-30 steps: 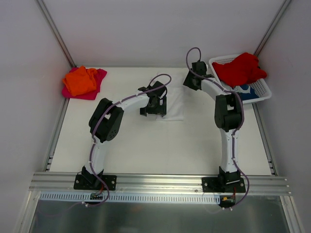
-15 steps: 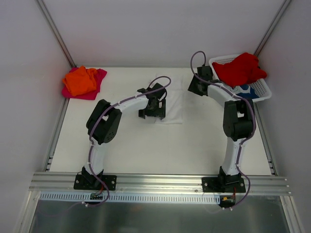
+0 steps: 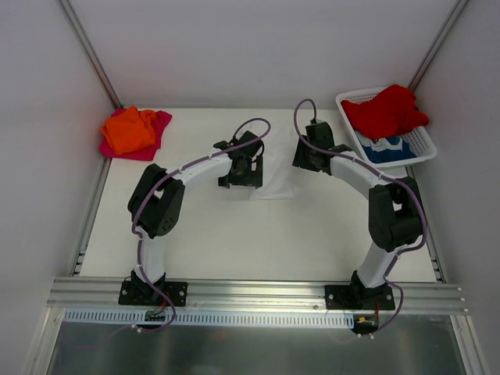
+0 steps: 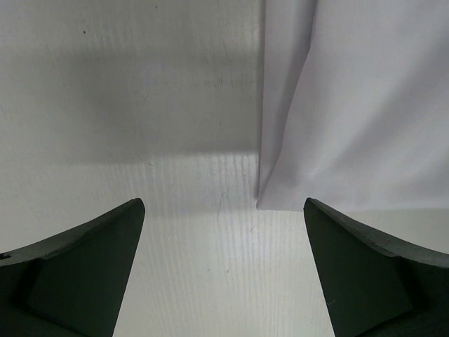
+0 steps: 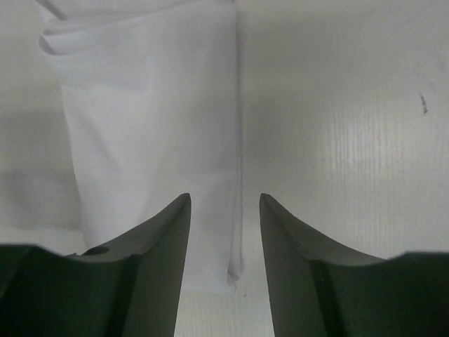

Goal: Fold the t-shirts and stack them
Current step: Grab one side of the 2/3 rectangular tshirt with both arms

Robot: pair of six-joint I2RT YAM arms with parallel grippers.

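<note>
At mid-table lies the white t-shirt (image 3: 277,178), already folded into a narrow panel, with the two grippers on either side of it. What has changed over the last second is mainly on the right. The right gripper (image 3: 306,160), which a moment ago was up beside the white mesh basket (image 3: 426,150), has swung back and now hangs over the panel's right edge. Its wrist view shows its jaws parted and straddling that edge, pinching nothing. The left gripper (image 3: 241,173) has shifted only a little. Its fingers are spread wide over the shirt's left near corner and hold nothing.

I judge that both arms are lining up for the next fold of this shirt. The orange t-shirt (image 3: 129,129) on the magenta-pink t-shirt (image 3: 160,123) waits at the far left corner. The red t-shirt (image 3: 383,113) and the blue-and-white t-shirt (image 3: 388,147) remain in the basket.
</note>
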